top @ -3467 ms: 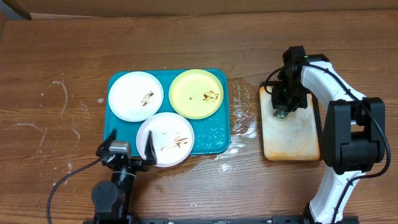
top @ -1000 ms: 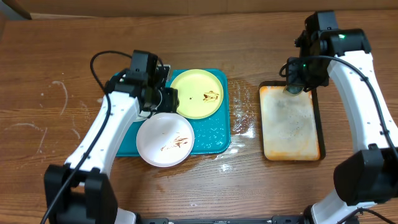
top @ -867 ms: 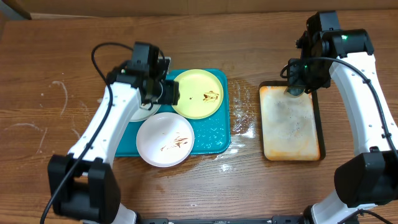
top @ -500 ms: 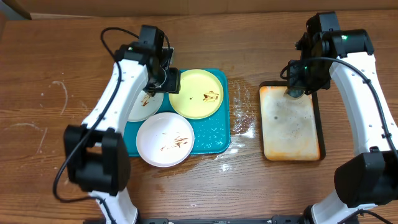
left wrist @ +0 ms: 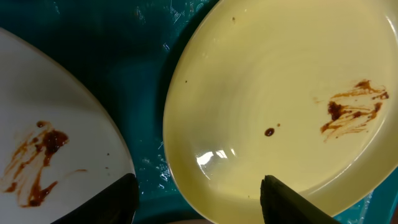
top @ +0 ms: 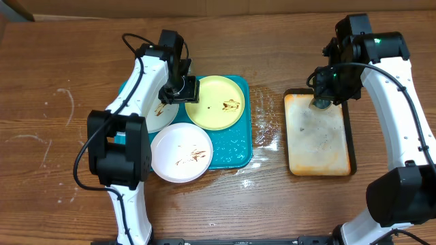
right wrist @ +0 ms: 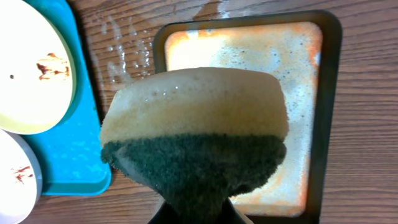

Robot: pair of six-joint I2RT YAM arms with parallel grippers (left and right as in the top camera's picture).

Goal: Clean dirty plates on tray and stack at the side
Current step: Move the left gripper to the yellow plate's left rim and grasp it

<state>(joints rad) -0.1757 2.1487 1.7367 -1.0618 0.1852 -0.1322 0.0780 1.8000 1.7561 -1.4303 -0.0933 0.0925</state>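
The teal tray [top: 231, 151] holds three smeared plates: a pale yellow-green plate [top: 218, 102] at the back right, a white plate [top: 181, 152] in front, and a white plate [top: 154, 116] at the back left, partly under my left arm. My left gripper [top: 182, 90] is open, low over the yellow-green plate's [left wrist: 280, 81] left rim, which lies between its black fingers [left wrist: 298, 205]. The back white plate [left wrist: 56, 124] is just beside it. My right gripper [top: 320, 95] is shut on a yellow-and-green sponge [right wrist: 193, 124], held above the beige tray.
A black-rimmed, stained beige tray [top: 319, 136] with foam lies right of the teal tray. Water drops [top: 266, 136] wet the wooden table between the two trays. The left arm's cable loops over the back-left tray corner.
My left arm has swung from the table's front up over the tray's back, its gripper reaching the yellow-green plate's rim and closing partly. The right arm lifted the sponge off the beige tray earlier and now holds still.
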